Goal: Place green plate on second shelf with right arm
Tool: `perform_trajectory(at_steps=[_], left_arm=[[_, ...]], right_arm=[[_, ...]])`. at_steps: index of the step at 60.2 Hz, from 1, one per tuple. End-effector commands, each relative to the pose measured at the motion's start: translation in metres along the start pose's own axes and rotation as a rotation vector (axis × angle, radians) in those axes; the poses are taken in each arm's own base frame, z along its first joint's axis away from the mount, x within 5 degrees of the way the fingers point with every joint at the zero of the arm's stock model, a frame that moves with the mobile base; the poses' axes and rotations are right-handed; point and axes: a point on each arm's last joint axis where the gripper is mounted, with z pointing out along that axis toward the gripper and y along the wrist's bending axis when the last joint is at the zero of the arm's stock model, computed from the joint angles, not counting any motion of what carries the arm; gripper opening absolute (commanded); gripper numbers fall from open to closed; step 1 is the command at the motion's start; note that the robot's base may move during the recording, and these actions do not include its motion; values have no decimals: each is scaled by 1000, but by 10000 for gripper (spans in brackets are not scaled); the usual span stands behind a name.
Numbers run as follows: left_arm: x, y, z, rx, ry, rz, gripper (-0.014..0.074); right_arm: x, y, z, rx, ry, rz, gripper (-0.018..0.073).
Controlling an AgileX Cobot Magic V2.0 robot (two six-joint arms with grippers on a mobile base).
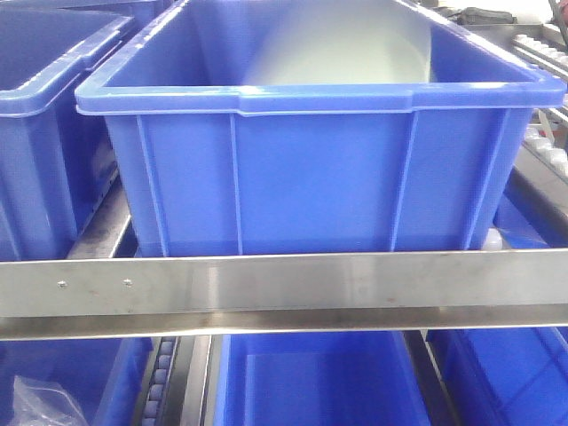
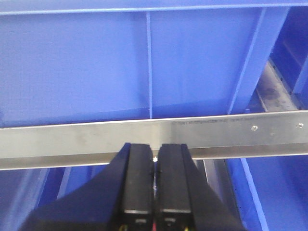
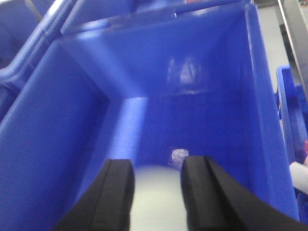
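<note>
The right gripper [image 3: 150, 192] hangs inside a blue bin [image 3: 57, 120], fingers spread, with the green plate [image 3: 156, 197] directly between them, still up in the bin. The left gripper [image 2: 154, 183], clenched, idles at the steel shelf rail [image 2: 216, 132].

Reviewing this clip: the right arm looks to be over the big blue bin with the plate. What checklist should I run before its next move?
1. Pale mint-green round plate sits between the fingers of the right hand: ok.
2. Grip firmly closed on the plate: cannot tell.
3. Right hand is inside the large blue plastic bin: ok.
4. Bin floor ahead is free: not ok, a small whitish object lies just beyond the plate.
5. This bin is on the second shelf: cannot tell; only one steel shelf rail shows.
6. Left hand is shut, outside the bin: ok.
</note>
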Motion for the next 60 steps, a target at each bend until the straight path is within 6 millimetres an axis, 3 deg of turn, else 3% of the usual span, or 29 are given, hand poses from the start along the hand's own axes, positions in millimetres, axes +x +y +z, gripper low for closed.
perform_trajectory(at_steps=[1, 7, 18, 26, 40, 49, 60], left_arm=[[5, 0, 2, 3, -54, 4, 124], [5, 0, 2, 3, -54, 4, 124], [5, 0, 2, 3, -54, 4, 124], [5, 0, 2, 3, -54, 4, 124], [5, 0, 2, 3, -54, 4, 124], [5, 0, 2, 3, -54, 4, 124], [5, 0, 2, 3, -54, 4, 124]], right_arm=[[-36, 11, -36, -44, -189, -24, 379], [-33, 10, -58, -44, -198, -50, 305], [-10, 3, -109, -32, -209, -149, 35], [16, -6, -146, -21, -227, -272, 53], [66, -22, -196, -17, -236, -299, 53], [92, -30, -210, -16, -227, -299, 53], [112, -37, -213, -8, -184, -299, 53]])
